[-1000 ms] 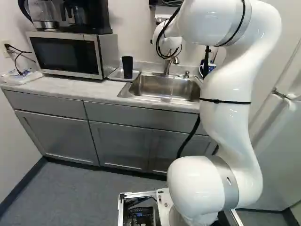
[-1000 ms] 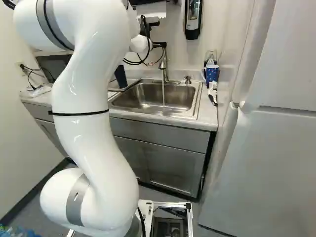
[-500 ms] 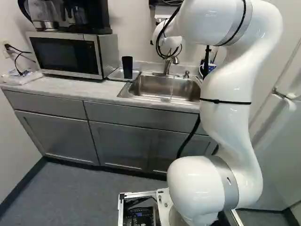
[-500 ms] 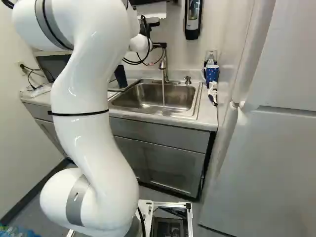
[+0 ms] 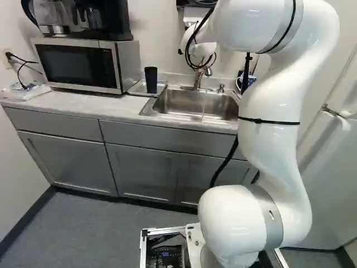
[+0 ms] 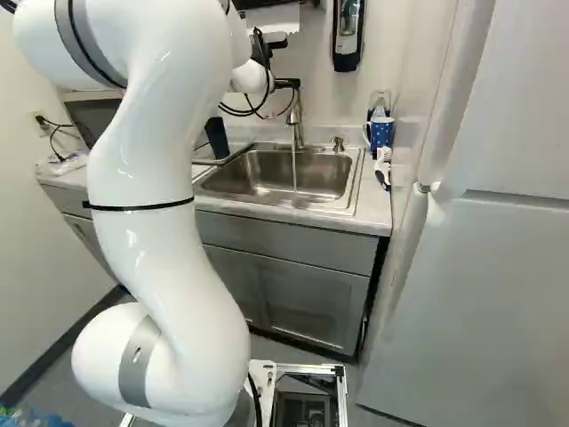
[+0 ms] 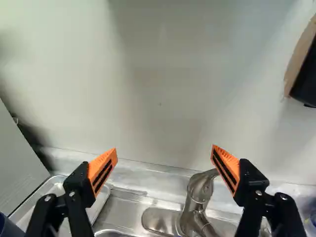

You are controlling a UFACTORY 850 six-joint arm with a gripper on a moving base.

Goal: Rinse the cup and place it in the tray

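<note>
Near the faucet (image 6: 297,124) | arm (image 5: 268,139) arched forward | claw (image 6: 286,82) released, fingers (image 7: 102,170) spread wide toward wall (image 7: 163,98)

Cameras left and right of the arm (image 6: 169,205) look ahead and slightly down from behind it, well back from the tool (image 6: 287,81). Both base views share the sink (image 6: 276,173) and faucet (image 6: 296,124) below the tool; the left one takes in the microwave (image 5: 83,64) to its left, the right one the blue mug (image 6: 380,133) to its right. A close wrist camera faces the wall (image 7: 158,89) beyond the tool, sharing the faucet and, to the tool's left, the tray (image 7: 55,186) with the left base view.
</note>
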